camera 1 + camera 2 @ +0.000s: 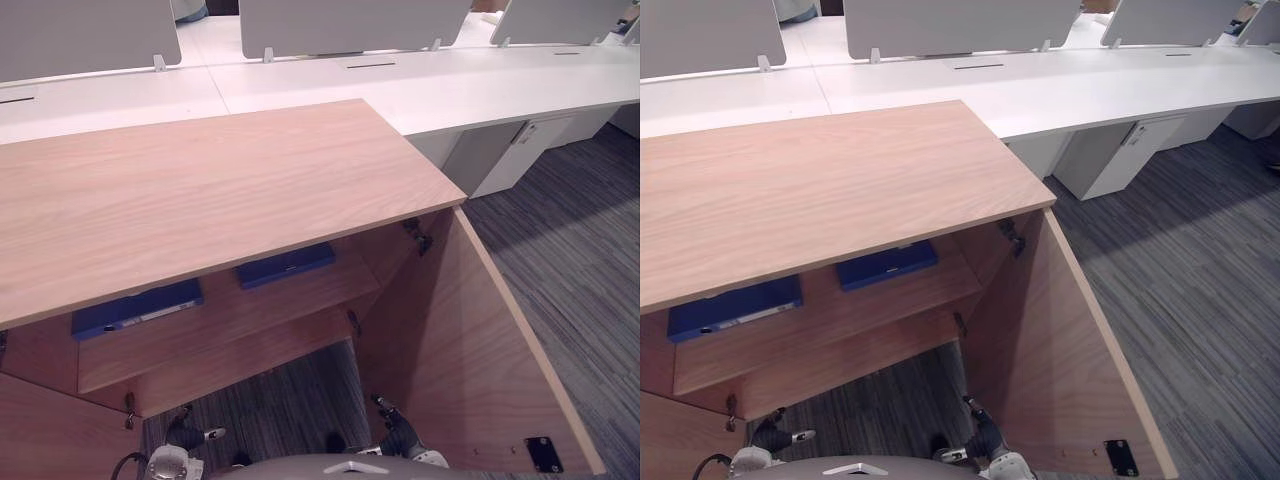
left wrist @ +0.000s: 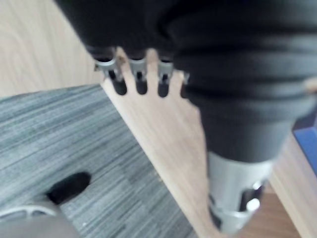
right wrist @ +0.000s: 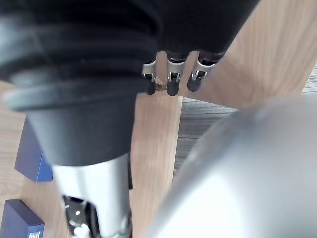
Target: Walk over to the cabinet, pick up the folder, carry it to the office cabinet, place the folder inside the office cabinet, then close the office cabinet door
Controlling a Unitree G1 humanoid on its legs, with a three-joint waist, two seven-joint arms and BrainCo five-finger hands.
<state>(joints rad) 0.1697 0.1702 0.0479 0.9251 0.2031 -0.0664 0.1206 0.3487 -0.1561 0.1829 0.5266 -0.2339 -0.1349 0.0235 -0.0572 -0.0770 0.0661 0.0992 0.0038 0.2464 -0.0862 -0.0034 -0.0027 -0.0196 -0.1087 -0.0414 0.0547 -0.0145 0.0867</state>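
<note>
Two dark blue folders lie flat on the upper shelf of the open wooden cabinet (image 1: 200, 190): one at the left (image 1: 135, 308), one further right (image 1: 285, 264). They show again in the right wrist view as folder (image 3: 32, 153) and folder (image 3: 20, 220). My left hand (image 1: 185, 437) hangs low in front of the cabinet's lower opening, fingers (image 2: 141, 84) relaxed and holding nothing. Beside the open right door (image 1: 470, 360) my right hand (image 1: 398, 433) hangs low too, its fingers (image 3: 171, 82) relaxed and empty. Both hands are well below and clear of the folders.
The cabinet's left door (image 1: 50, 430) also stands open at the lower left. Behind the cabinet runs a long white desk (image 1: 400, 85) with grey dividers, a white pedestal unit (image 1: 520, 150) beneath it. Grey carpet (image 1: 580, 260) lies to the right.
</note>
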